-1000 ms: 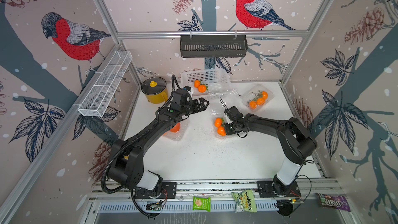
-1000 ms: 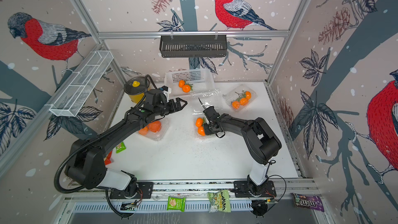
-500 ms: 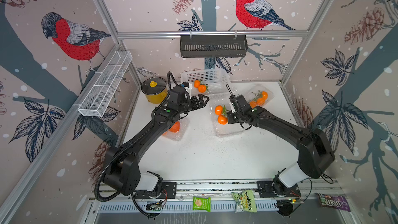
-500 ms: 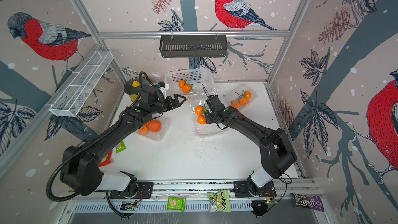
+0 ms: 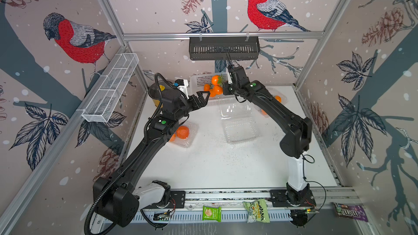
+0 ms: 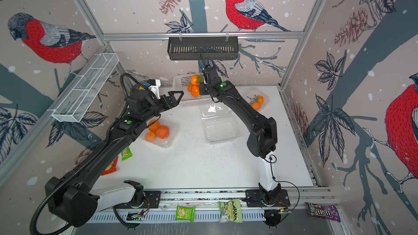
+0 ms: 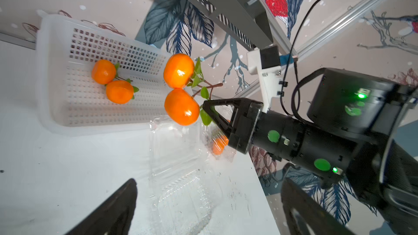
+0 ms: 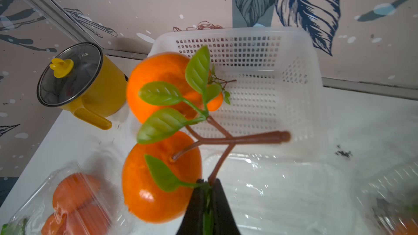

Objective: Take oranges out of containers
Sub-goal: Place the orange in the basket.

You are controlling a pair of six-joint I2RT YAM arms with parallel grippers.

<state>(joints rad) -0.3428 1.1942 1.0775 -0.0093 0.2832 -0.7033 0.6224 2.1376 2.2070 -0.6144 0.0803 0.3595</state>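
Right gripper (image 8: 208,184) is pinching the stem of a two-orange sprig (image 8: 161,177), jaws nearly closed, dangling it over the basket's (image 8: 294,68) near edge. Left gripper (image 5: 204,97) is hovering wide and empty, just left of it.

Step, by the look of it: dropping off.
Next move is calling for a short carry farther over the basket, then release.

Middle container (image 5: 239,129) is lying empty. Left container (image 6: 169,140) and far-right container (image 6: 267,100) are holding oranges.

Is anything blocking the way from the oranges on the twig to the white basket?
Nothing visible is. The right gripper holds the twig of oranges over the white basket, whose top is open. Inside lie two oranges, with bare floor beside them.
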